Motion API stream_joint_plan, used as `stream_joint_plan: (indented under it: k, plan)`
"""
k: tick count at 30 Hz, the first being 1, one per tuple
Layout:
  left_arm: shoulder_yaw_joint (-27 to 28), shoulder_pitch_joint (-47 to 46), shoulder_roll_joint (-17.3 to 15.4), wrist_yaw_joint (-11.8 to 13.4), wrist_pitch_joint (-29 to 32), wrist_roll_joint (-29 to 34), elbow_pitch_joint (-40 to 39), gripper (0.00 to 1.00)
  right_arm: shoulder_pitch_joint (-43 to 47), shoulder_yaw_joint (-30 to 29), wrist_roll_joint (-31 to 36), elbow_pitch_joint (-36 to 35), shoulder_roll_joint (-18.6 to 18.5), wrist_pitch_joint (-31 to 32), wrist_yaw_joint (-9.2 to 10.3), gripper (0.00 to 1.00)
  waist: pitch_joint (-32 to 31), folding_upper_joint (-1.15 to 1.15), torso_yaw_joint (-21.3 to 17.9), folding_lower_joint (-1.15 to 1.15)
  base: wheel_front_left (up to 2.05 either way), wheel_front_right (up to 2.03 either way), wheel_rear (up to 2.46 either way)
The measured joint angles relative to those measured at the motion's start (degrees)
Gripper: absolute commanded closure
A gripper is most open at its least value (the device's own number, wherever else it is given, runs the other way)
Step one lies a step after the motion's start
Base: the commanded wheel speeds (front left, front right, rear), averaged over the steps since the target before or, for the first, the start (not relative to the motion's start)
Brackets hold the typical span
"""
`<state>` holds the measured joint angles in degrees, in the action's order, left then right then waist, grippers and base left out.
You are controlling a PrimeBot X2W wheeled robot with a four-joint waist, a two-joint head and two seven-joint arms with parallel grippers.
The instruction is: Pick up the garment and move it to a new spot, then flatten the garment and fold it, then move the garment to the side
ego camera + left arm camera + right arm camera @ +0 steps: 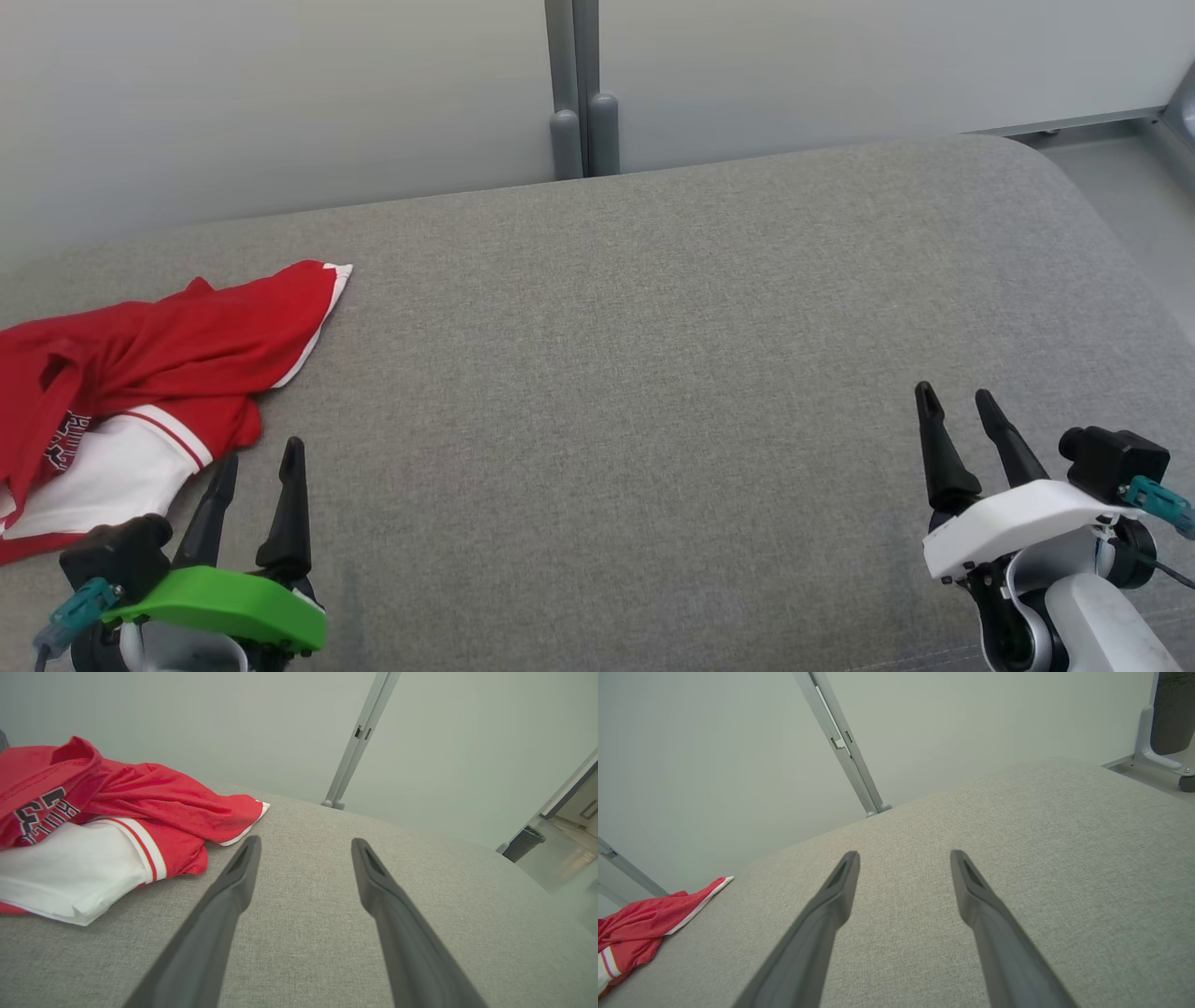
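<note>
- My left gripper [261, 450]: jaws spread wide, nothing between them, raised well above the near-left of the worktop [653, 373].
- My right gripper [953, 392]: same, wide open and empty, at the near-right and well apart from the cloth.
- The garment [159, 364]: red with white trim, crumpled in a heap at the left of the worktop, partly cut off by the head view's left border.
- My left fingertips hover well above the worktop, short of the garment and to its right. Neither finger touches cloth.
- My read on the step: pick not yet begun, so the whole task is ahead.
- Risk: the heap is layered. A pinch on the white panel [103, 481] may take one layer only, so the rest drags or unrolls on the lift.
- Risk: biting deep into the bunch takes several layers at once, and then it won't open flat at the new spot.
- Risk: part of the garment is outside the head view, and I can't tell if it hangs over the edge. If it does, its weight could pull it off as I lift.
- Risk: the woven worktop looks grippy. Dragging instead of lifting would bunch the cloth further.
- Risk: the right arm has a long reach across. With a left-only pick, the garment hangs from one point and twists.
- Best visible handle: the trimmed corner [331, 275], which points toward the middle and looks flat and thin.
</note>
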<state>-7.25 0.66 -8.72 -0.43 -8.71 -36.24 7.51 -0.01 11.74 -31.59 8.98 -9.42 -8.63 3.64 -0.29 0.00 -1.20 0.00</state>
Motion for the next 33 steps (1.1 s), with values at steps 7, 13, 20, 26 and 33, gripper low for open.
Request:
stream_joint_plan:
  k: [7,13,20,26,33]
  plan:
    - [-0.3,1.12,-0.29,-0.05,-1.52,5.1,0.68,0.0,0.01,1.52,5.04,-0.3,-0.53,-1.51,0.07,0.0,-0.07,0.0,0.02,0.0,0.0,0.0,0.0]
    - [-0.25,1.43,-0.42,-0.08,-2.55,8.59,1.34,0.0,0.02,2.46,8.55,-0.31,-1.04,-2.56,-0.01,0.0,-0.16,0.0,-0.07,0.0,0.0,0.0,0.0]
    - [0.24,2.48,-0.44,-0.13,-3.98,12.16,3.13,0.0,0.24,3.22,11.71,-0.2,-1.09,-4.02,-0.73,0.0,-0.24,0.0,-0.22,0.0,0.0,0.0,0.0]
    - [1.59,2.58,-1.01,-0.13,-5.19,15.43,4.63,0.0,0.6,3.22,14.51,0.46,-1.47,-5.22,-2.04,0.0,-0.28,0.0,-0.35,0.0,0.0,0.0,0.0]
    - [3.04,2.67,-1.24,-0.58,-5.7,16.82,5.43,0.0,1.09,1.86,15.81,0.99,-2.79,-5.71,-2.87,0.0,-0.17,0.0,-0.52,0.0,0.0,0.0,0.0]
